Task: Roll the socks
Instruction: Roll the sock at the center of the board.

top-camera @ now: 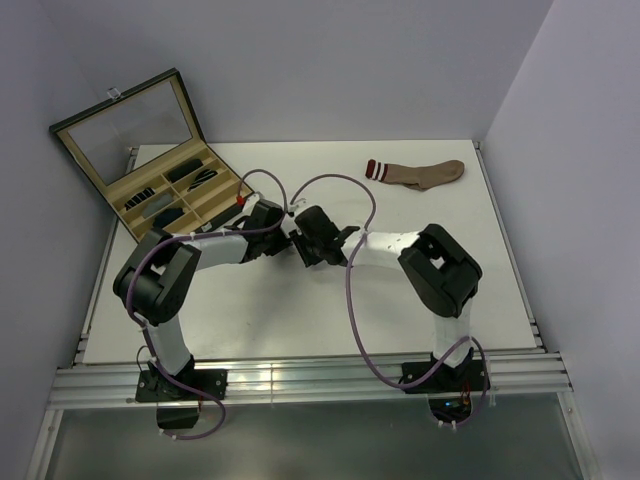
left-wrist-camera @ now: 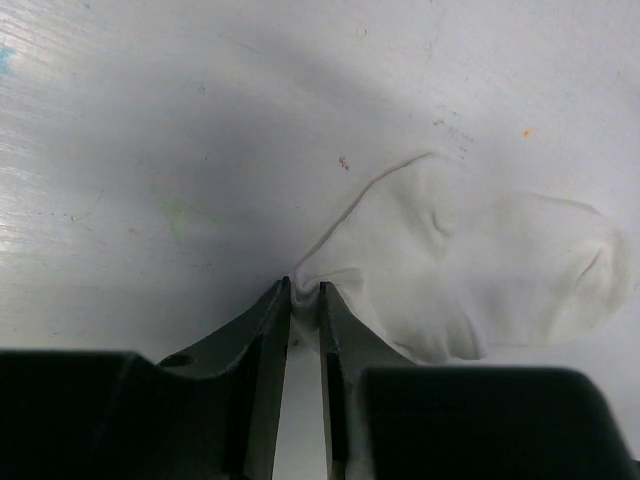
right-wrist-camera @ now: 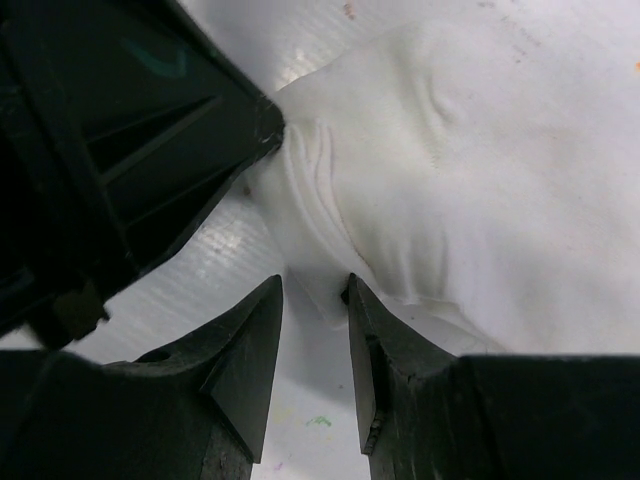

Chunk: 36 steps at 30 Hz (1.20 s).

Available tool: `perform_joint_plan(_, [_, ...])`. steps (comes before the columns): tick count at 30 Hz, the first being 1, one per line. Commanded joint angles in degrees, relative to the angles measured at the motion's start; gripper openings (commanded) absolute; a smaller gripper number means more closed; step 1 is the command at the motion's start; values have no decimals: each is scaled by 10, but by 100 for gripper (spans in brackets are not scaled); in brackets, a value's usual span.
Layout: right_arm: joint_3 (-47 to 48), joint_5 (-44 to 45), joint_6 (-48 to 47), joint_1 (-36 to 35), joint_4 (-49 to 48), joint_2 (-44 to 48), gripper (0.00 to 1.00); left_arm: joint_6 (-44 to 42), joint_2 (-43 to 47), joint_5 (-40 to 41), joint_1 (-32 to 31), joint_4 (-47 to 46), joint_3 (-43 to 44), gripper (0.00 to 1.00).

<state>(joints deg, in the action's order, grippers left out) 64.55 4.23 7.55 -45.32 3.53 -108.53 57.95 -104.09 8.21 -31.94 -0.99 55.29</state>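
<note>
Left wrist, left gripper (left-wrist-camera: 305,290): we saw the jaws nearly closed, pinching a puckered edge of the white sock (left-wrist-camera: 480,270).
Right wrist, right gripper (right-wrist-camera: 315,292): jaws partly apart, gripping nothing; the sock's folded edge sat right at the mouth of the gap, one tip touching it.
Sock location: flat on the table (top-camera: 300,310), mid-surface, under both grippers and hidden by them in the top view.
Handling: we judged it light, limp and very soft, not fragile; likely to bunch where pinched and slide on the smooth top.
Where to grip: we judged the thick folded edge beside the left pinch best, both layers together.
Look: plain white, wrinkled, rounded far end, faint seam lines; not rolled yet.
Other sock: tan sock (top-camera: 415,173) with striped cuff, flat at the far right, well apart.
Box: open compartment box (top-camera: 125,135) at the far left; dark items inside, we could not tell what.
</note>
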Motion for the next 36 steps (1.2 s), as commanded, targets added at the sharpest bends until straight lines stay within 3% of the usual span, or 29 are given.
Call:
perform_joint_plan(1, [11,62,-16,-7,81,-46,41,-23,-30,8,-1,93,-11,24])
perform_joint_plan(7, [29,72,-13,-7,118,-82,36,-21,-30,6,-1,93,-11,24])
perform_joint_plan(8, [32,75,-13,-8,123,-87,25,-22,-29,4,-1,92,-12,24])
perform_joint_plan(13, [39,54,-16,-7,141,-96,0,-21,-15,5,-1,92,-14,25])
perform_joint_plan(17, [65,-30,-8,-4,180,-87,0,-21,15,16,-1,102,-13,29])
perform_joint_plan(21, [87,-201,33,13,202,-80,0,-17,53,54,0,121,-13,39])
perform_joint_plan(23, [94,-242,50,25,201,-82,0,-16,79,64,2,127,-16,43])
perform_joint_plan(29, [92,-425,125,72,147,-106,0,-5,145,85,6,139,-34,54])
perform_joint_plan(31, [87,-484,154,85,117,-115,0,2,163,89,6,139,-49,65])
perform_joint_plan(33, [83,-516,181,103,97,-127,0,4,189,88,6,136,-66,71])
perform_joint_plan(36, [96,-530,185,118,98,-142,0,-10,217,72,6,123,-90,72])
